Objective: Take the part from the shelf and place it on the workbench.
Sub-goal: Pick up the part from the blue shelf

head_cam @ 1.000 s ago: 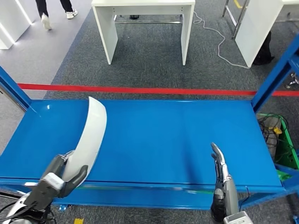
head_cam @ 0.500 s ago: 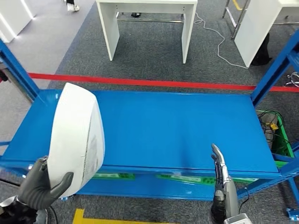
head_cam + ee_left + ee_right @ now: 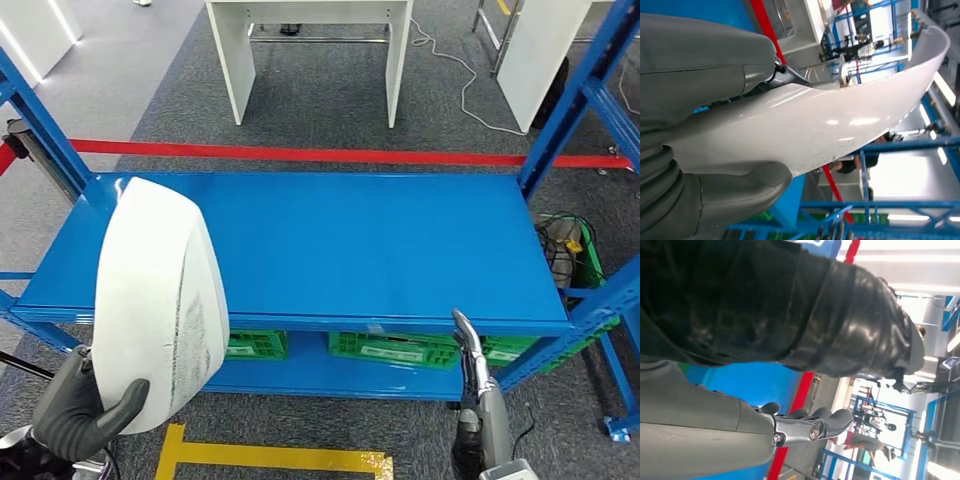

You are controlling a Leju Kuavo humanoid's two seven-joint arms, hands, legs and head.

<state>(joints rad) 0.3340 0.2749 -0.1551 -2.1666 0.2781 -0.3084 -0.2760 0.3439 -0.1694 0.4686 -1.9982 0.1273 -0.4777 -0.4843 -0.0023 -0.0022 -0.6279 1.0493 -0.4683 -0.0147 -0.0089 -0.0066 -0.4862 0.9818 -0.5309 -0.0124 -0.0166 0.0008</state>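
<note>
My left hand [image 3: 79,405] grips the lower edge of a large curved white part [image 3: 158,300], held up in front of the left end of the blue shelf [image 3: 362,250]. The part's pale inner face with grey scuffs turns toward me. In the left wrist view the white part [image 3: 836,117] arcs away from the grey thumb and fingers of my left hand [image 3: 711,145] clamped around it. My right hand [image 3: 474,368] hangs low at the right, in front of the shelf edge, fingers straight and holding nothing; the right wrist view shows its fingers [image 3: 810,425] extended.
Green crates [image 3: 392,348] sit on the lower shelf level. Blue uprights [image 3: 573,100] frame the shelf at both ends. Yellow floor tape [image 3: 272,458] lies in front, red tape [image 3: 302,155] behind, and white tables [image 3: 309,45] stand beyond on grey carpet.
The whole view has drawn back from the shelf, showing its lower level and the yellow floor tape. The white part came off the shelf surface in my left hand and turned its face toward me.
</note>
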